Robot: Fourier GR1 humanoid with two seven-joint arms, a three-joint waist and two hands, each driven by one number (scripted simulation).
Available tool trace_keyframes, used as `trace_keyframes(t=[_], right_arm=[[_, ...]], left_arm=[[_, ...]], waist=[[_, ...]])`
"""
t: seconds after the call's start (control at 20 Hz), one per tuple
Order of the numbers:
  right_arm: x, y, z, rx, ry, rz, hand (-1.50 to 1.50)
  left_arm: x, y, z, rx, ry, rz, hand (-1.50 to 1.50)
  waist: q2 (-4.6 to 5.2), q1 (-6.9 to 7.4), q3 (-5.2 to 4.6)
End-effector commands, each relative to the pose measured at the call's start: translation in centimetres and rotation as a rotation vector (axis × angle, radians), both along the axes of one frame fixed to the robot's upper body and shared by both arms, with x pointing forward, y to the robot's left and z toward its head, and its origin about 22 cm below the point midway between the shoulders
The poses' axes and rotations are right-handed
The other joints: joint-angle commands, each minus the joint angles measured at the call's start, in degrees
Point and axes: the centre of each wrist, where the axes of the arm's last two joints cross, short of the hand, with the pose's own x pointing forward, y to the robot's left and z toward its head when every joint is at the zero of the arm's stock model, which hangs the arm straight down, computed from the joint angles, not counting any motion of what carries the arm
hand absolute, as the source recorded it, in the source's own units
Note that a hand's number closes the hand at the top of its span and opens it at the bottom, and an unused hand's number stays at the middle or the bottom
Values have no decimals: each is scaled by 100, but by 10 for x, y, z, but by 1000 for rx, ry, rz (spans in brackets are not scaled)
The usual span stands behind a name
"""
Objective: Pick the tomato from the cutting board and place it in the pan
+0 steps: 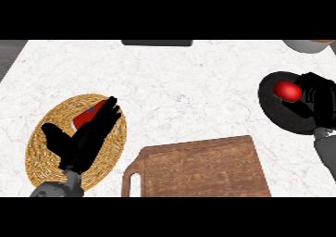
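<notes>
Red tomato (pixel 288 90) over black pan (pixel 279 115) | right hand (pixel 322 99) curled round it | left hand (pixel 85 139) relaxed, fingers straight, above woven mat (pixel 40 152) | cutting board (pixel 204 169) bare

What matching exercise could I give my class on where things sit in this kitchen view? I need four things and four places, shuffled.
Things:
1. tomato
2. cutting board
3. left hand
4. pan

Places:
A. over the woven mat at the left
B. at the right side of the counter
C. near edge, centre, nothing on it
D. over the pan, at the right hand

Pairs: 1-D, 2-C, 3-A, 4-B
</notes>
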Motion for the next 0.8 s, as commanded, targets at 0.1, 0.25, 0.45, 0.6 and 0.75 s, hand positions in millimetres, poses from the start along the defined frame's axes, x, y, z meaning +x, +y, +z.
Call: trace_keyframes(t=[0.1, 0.25, 0.45, 0.6, 0.75], right_arm=[[31, -29, -19, 23, 1, -26, 150], [52, -32, -1, 25, -33, -34, 150], [33, -70, -15, -60, 247, -150, -150], [42, -47, -28, -60, 335, -99, -150], [35, -57, -34, 19, 320, -48, -150]], left_arm=[[-5, 13, -2, 2, -3, 0, 0], [21, -5, 5, 7, -14, -5, 0], [7, -7, 4, -10, -18, -55, 0], [16, -4, -4, 11, -7, -41, 0], [13, 2, -5, 9, -14, -45, 0]], waist=[[13, 41, -1], [49, 54, 2], [89, 225, -5], [128, 251, 4], [135, 251, 19]])
